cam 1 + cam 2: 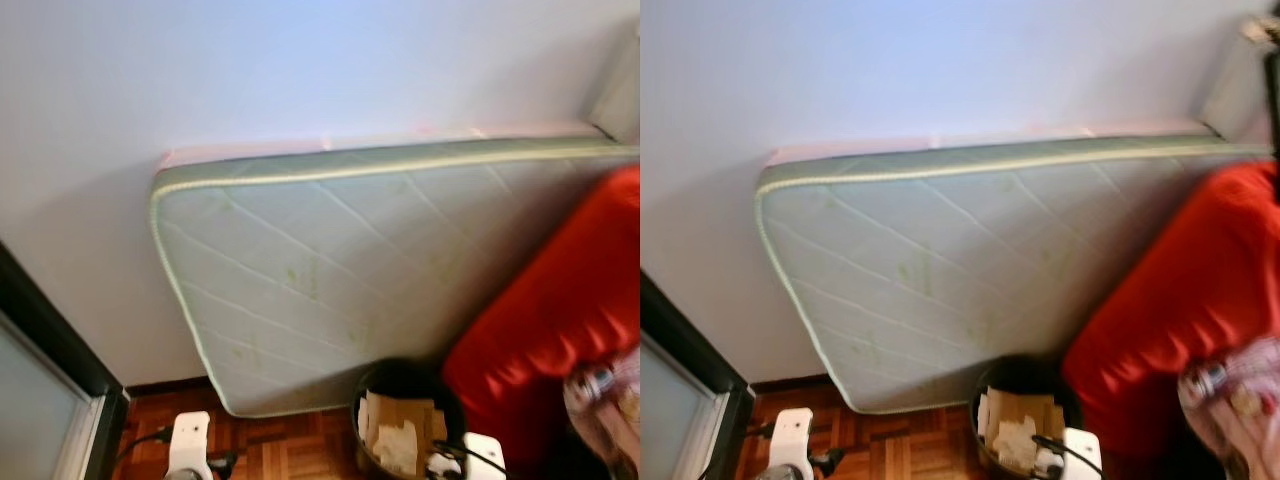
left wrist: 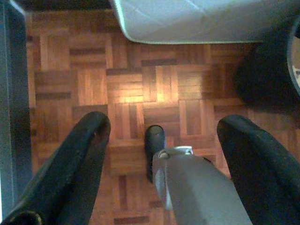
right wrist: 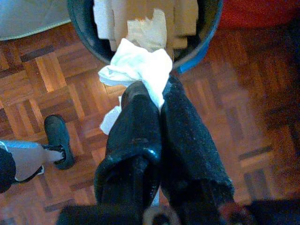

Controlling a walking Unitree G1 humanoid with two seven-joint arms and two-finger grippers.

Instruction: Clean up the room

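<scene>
Here the right gripper [image 3: 152,101] pinches a white tissue [image 3: 138,70], half-hiding the bin [image 3: 206,33].

blur: head views soft | cut off: mattress [image 1: 330,270] at right edge; red cushion [image 1: 560,330] at right and bottom; bin [image 3: 140,28] rim at top | unclear: patterned item [image 1: 605,395]

Black-fingered left pincer [image 2: 161,154], right pincer [image 3: 157,105]; silver leg, black foot [image 2: 153,143].

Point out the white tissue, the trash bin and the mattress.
white tissue [image 3: 140,70]: right wrist view, middle of the crumpled wad.
trash bin [image 3: 83,29]: right wrist view, dark rim wall.
mattress [image 1: 340,280]: left eye view, quilted face.
</scene>
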